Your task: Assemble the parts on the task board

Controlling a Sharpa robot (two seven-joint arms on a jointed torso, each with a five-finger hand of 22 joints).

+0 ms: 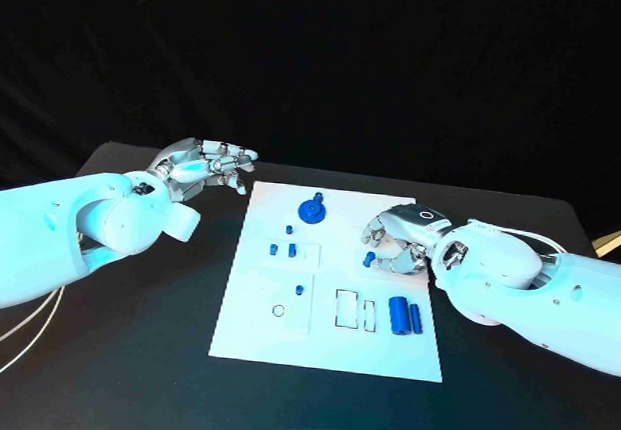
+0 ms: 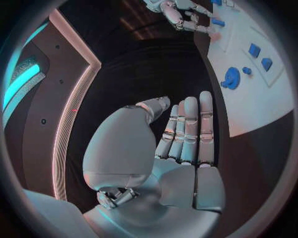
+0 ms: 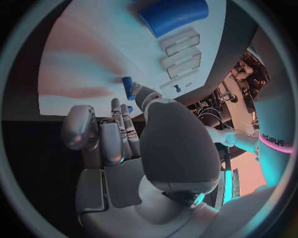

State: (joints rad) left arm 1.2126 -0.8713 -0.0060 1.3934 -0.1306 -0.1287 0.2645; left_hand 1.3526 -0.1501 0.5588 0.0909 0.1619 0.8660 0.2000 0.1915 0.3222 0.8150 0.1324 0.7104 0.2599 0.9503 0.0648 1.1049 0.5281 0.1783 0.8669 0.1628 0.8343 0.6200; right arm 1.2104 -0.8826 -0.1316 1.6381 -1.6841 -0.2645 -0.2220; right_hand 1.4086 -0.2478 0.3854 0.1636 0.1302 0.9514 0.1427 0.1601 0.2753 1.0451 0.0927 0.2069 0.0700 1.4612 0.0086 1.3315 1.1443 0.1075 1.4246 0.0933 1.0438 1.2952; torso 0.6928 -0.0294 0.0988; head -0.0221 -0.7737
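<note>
The white task board (image 1: 252, 321) lies in the middle of the black table. On it are a round blue part (image 1: 313, 210), several small blue pieces (image 1: 292, 250) and two blue cylinders (image 1: 398, 315) near the front right. My right hand (image 1: 403, 237) hovers over the board's right side. Its thumb is by a small blue peg (image 3: 127, 87), not yet gripping it. My left hand (image 1: 206, 167) hangs over the bare table off the board's far left corner, its fingers (image 2: 189, 126) straight and holding nothing.
Two rectangular slots (image 1: 346, 309) are outlined beside the cylinders, with a small ring (image 1: 279, 311) to their left. In the right wrist view a blue cylinder (image 3: 174, 15) lies past the slots (image 3: 180, 42). Black table (image 1: 125, 361) surrounds the board.
</note>
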